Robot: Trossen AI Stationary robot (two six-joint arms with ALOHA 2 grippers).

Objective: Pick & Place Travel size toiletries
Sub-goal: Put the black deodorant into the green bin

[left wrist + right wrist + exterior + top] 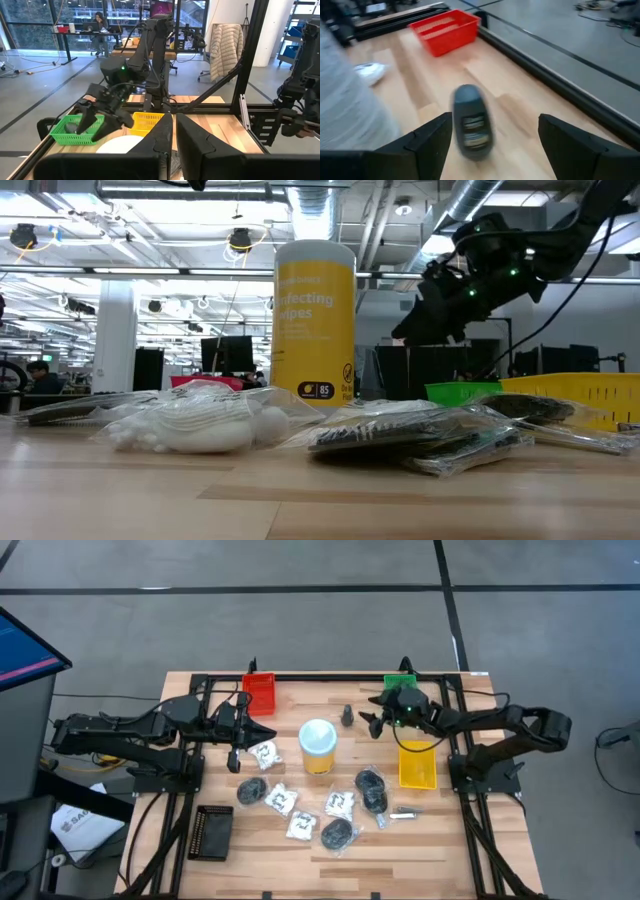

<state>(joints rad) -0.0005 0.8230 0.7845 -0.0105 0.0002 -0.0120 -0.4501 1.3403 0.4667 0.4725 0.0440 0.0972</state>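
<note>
While right gripper is hovering spread wide at small dark bottle, we're centring before closing; left gripper is waiting, fingers closed, empty.

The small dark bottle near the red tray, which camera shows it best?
The right wrist view: the small dark bottle fills the space between the open right fingers. The high view shows only a speck; the other views don't show it.
</note>
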